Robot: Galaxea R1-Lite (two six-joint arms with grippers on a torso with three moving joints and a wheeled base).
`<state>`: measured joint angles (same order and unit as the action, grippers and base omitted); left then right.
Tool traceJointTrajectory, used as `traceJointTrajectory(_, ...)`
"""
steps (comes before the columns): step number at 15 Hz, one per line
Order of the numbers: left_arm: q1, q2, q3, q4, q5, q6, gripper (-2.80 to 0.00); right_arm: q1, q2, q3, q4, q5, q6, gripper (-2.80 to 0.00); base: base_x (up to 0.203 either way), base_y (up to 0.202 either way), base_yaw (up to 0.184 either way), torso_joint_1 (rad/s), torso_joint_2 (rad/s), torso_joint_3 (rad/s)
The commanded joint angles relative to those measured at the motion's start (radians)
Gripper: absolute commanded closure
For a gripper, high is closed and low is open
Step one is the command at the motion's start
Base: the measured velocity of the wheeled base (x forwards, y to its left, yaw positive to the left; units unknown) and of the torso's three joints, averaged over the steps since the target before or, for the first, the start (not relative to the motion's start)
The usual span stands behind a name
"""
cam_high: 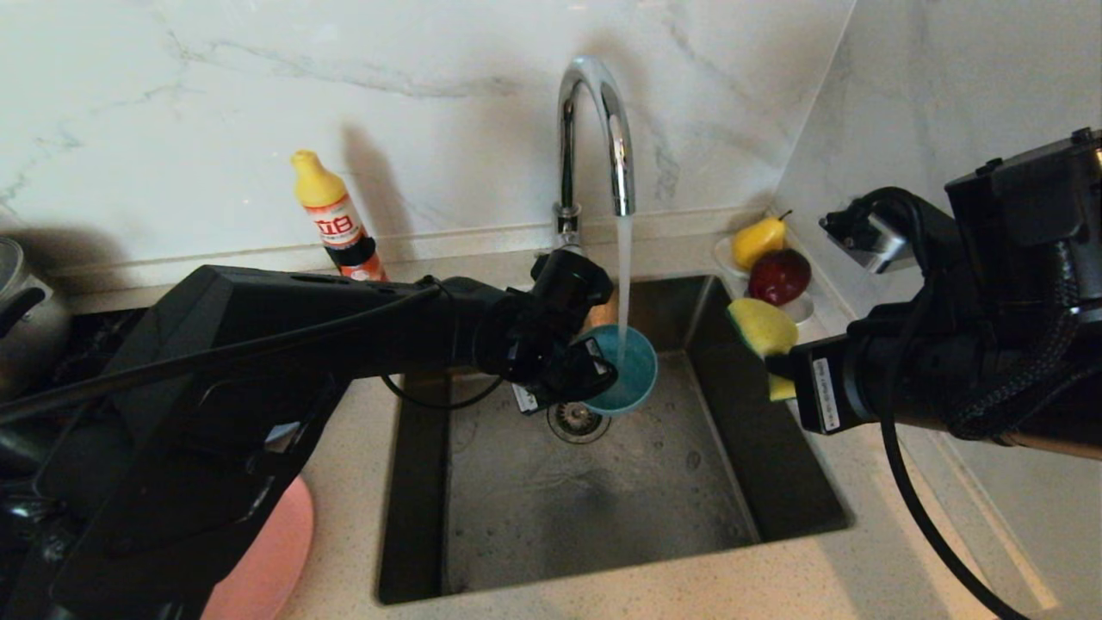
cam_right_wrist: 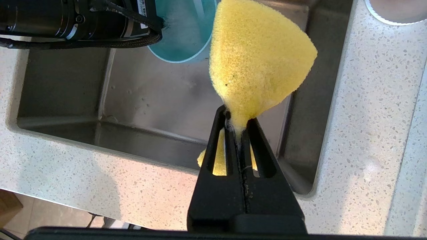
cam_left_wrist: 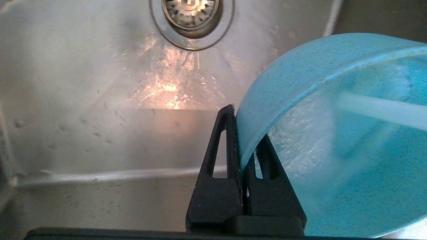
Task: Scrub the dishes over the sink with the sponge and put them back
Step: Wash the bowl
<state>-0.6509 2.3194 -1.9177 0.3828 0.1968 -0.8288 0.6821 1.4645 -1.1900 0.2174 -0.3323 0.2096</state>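
Bright glare on wet sink (cam_left_wrist: 100, 100); stream blurred.

White marble-veined wall panels (cam_high: 258, 77) fill the upper frame, meeting at a corner upper right; a speckled beige countertop (cam_high: 344, 482) spans below.

Teal bowl (cam_high: 633, 372): matte, speckled, round, held tilted on its side over the sink (cam_high: 801, 508) w/ its open face toward the faucet stream; water runs into it, inside wet & glistening. It hangs above the drain strainer (cam_high: 578, 420), near the basin's back. Rim pinched in the left gripper (cam_left_wrist: 245, 146).

Sponge (cam_high: 764, 331): yellow foam w/ green scouring edge, squeezed into a fan shape, pinched across its middle in the right gripper (cam_right_wrist: 237, 123); held over the sink's right edge, apart from the bowl.

Sink: square brushed steel basin, wet floor, chrome gooseneck faucet (cam_high: 594, 138) running.

Pink plate (cam_high: 275, 551): only 1 edge shows, on the counter left of the sink.
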Motion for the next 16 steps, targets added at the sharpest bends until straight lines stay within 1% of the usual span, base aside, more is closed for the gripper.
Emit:
traceJointTrajectory(1,0.000,-0.008,0.000,-0.001,0.001,-0.004,0.00,0.000,-0.001,-0.002,0.000,-0.002,0.001,0.00,0.000,0.000,0.000,0.000,0.00,0.000)
traceJointTrajectory(6,0.000,-0.009,0.003,0.023,0.001,-0.010,0.00,-0.001,0.007,-0.048,0.012,0.003,0.001,0.00,0.000,0.000,0.000,0.000,0.00,0.000)
traceJointTrajectory(13,-0.003,-0.021,0.003,0.034,0.000,-0.012,0.00,-0.001,-0.004,-0.048,0.022,0.006,0.001,0.00,0.000,0.000,0.000,0.000,0.00,0.000)
traceJointTrajectory(15,-0.003,-0.030,0.011,0.043,0.010,-0.012,0.00,-0.001,-0.007,-0.043,0.024,0.006,0.001,0.00,0.000,0.000,0.000,0.000,0.00,0.000)
traceJointTrajectory(16,-0.001,-0.044,0.024,0.045,0.030,-0.010,0.00,-0.001,-0.011,-0.040,0.028,0.005,0.001,0.00,0.000,0.000,0.000,0.000,0.00,0.000)
